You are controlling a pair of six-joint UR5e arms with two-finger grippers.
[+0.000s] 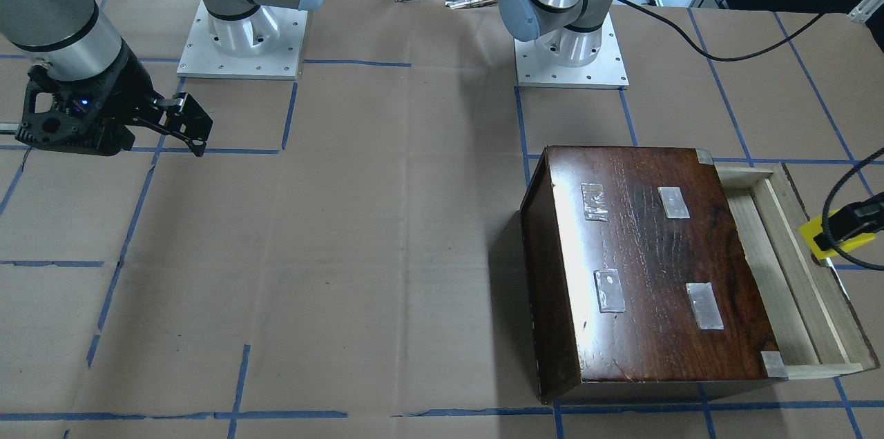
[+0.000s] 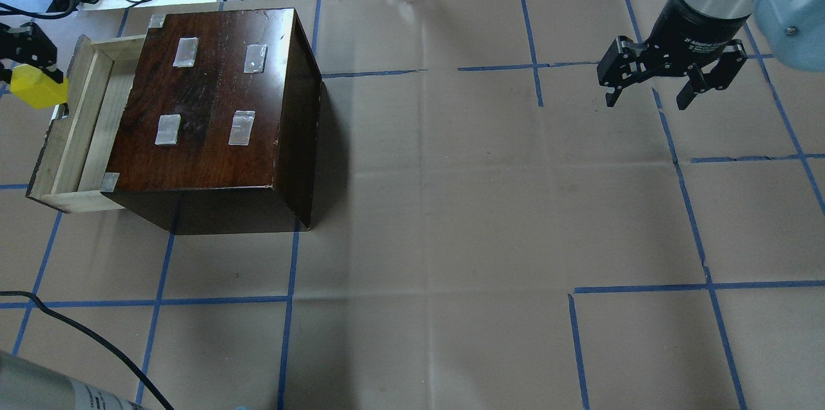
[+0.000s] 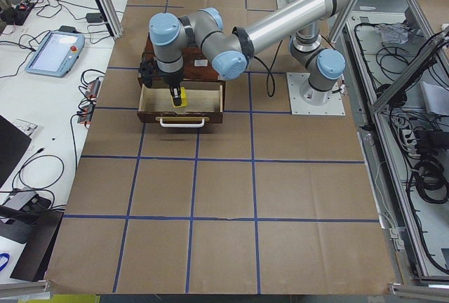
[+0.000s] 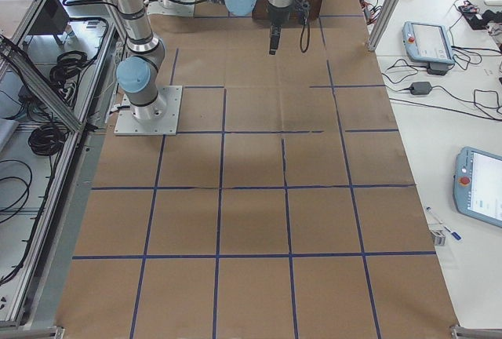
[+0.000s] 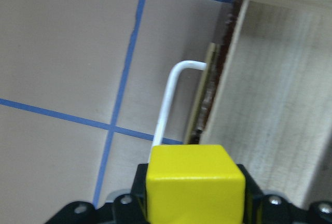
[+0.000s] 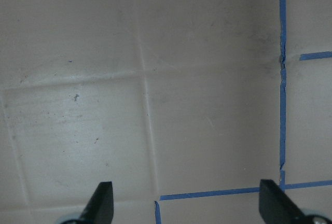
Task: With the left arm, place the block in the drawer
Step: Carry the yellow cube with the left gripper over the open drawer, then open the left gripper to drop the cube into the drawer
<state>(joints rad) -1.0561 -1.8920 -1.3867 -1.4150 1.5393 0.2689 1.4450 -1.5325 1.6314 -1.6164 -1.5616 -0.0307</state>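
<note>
Yellow block [image 5: 194,182] fills the foot of the left wrist view, pinched between the black left jaws. Beyond it lie a white handle [image 5: 167,102], a dark front panel and the pale floor of the drawer [image 5: 280,94].

Front-facing view: the drawer stands pulled out of the dark wooden box [image 1: 649,266] on the counter [image 1: 345,252], and the block hangs just outside the drawer's front panel. Across that view the right arm [image 1: 69,38] holds the right jaws spread above bare paper.

Overhead view: the block sits by the drawer's front, toward its far end. The right jaws are wide and well apart from the box.

Left side view: the block appears over the drawer's open inside.

Right wrist view: two spread fingertips [image 6: 101,203] hang over blue tape lines [image 6: 282,79].
</note>
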